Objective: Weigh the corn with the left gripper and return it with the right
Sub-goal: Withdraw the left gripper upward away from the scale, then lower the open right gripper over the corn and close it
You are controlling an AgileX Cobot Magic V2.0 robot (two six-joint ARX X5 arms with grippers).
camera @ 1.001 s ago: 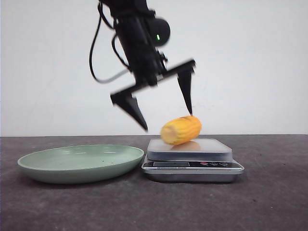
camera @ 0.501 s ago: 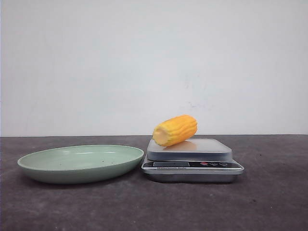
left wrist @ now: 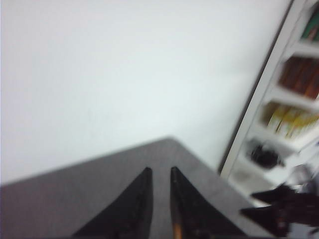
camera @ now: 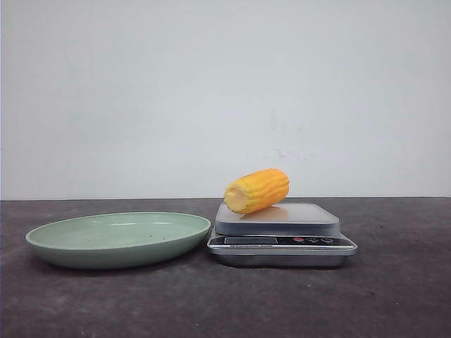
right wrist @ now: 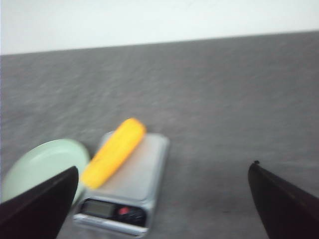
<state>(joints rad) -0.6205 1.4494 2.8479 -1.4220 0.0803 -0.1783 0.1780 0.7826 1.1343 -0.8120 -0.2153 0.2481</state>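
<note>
The corn [camera: 257, 191], a short yellow-orange cob with its paler cut end toward the left, lies on the platform of a silver kitchen scale [camera: 282, 232]. No gripper touches it, and neither gripper shows in the front view. In the right wrist view the corn [right wrist: 113, 152] lies slantwise on the scale [right wrist: 142, 174], ahead of my right gripper [right wrist: 165, 166], which is wide open and empty. My left gripper [left wrist: 160, 169] faces the bare table and the wall, away from the corn. Its fingers are close together with nothing between them.
A shallow pale green plate [camera: 116, 238] stands on the dark table just left of the scale, and it also shows in the right wrist view [right wrist: 40, 162]. A white shelf unit [left wrist: 294, 99] stands beyond the table corner in the left wrist view.
My left gripper, open above the corn earlier, has left the front view. The corn shifted slightly left on the scale and now lies still.
</note>
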